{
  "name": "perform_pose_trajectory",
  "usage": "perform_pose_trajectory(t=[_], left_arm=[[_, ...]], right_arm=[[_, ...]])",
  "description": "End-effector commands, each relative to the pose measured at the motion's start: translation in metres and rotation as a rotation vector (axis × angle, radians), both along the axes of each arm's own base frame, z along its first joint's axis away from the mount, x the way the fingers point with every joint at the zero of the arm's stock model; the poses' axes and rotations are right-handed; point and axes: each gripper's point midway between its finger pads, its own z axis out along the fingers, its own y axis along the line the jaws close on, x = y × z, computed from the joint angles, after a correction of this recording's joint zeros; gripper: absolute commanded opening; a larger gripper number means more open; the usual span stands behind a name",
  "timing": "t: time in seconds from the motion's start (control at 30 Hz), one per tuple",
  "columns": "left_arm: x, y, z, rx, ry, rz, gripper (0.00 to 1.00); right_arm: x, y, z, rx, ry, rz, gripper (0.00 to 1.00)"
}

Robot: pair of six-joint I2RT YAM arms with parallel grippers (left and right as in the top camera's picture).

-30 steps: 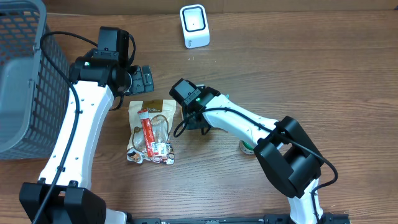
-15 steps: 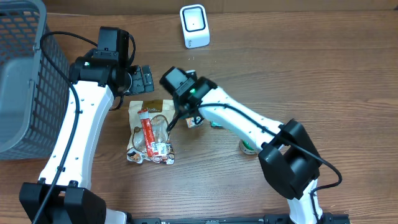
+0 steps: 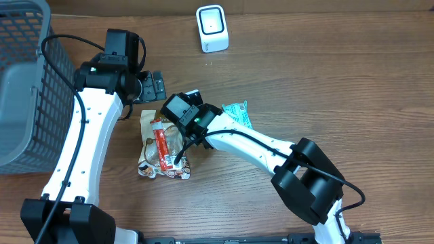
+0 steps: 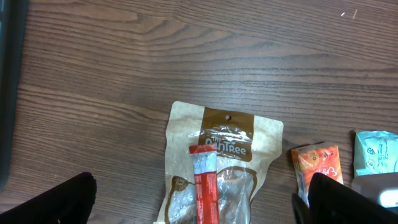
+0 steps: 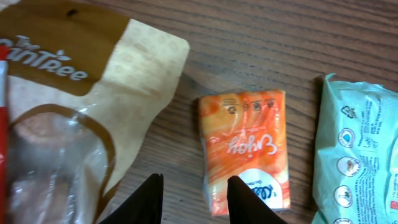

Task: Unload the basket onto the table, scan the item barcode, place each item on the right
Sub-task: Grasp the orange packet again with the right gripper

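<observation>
A white barcode scanner (image 3: 211, 28) stands at the table's far edge. A brown snack pouch (image 3: 163, 146) with a red stick pack (image 3: 161, 142) on it lies mid-table. To its right lie a small orange tissue pack (image 5: 244, 146) and a teal packet (image 3: 236, 112). My right gripper (image 5: 196, 202) hovers low between pouch and orange pack. Its jaws stand apart with nothing between them, and the right fingertip (image 5: 247, 200) overlaps the orange pack's near edge. My left gripper (image 4: 199, 205) stands wide open above the pouch (image 4: 221, 155), holding nothing.
A grey mesh basket (image 3: 27, 81) fills the left side of the table. The right arm's links (image 3: 258, 142) stretch over the table from the near right and hide the orange pack from above. Bare wood lies to the right of the scanner.
The right arm has swung left toward the pouch, uncovering the teal packet, and its jaws have narrowed a little. The left arm has stayed put.
</observation>
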Motion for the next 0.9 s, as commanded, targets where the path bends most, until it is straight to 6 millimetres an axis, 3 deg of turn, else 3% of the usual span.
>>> perform_pose_trajectory(t=[0.0, 0.67, 0.87], left_arm=[[0.004, -0.004, 0.004, -0.012, -0.014, 0.004, 1.0], [0.004, -0.004, 0.004, -0.012, -0.014, 0.004, 1.0], [0.004, -0.004, 0.004, -0.012, -0.014, 0.004, 1.0]], right_arm=[[0.005, -0.009, -0.007, -0.03, -0.027, -0.013, 0.35], [0.003, -0.021, -0.047, -0.031, -0.078, -0.003, 0.35], [0.003, -0.021, -0.047, -0.032, -0.077, -0.003, 0.3]])
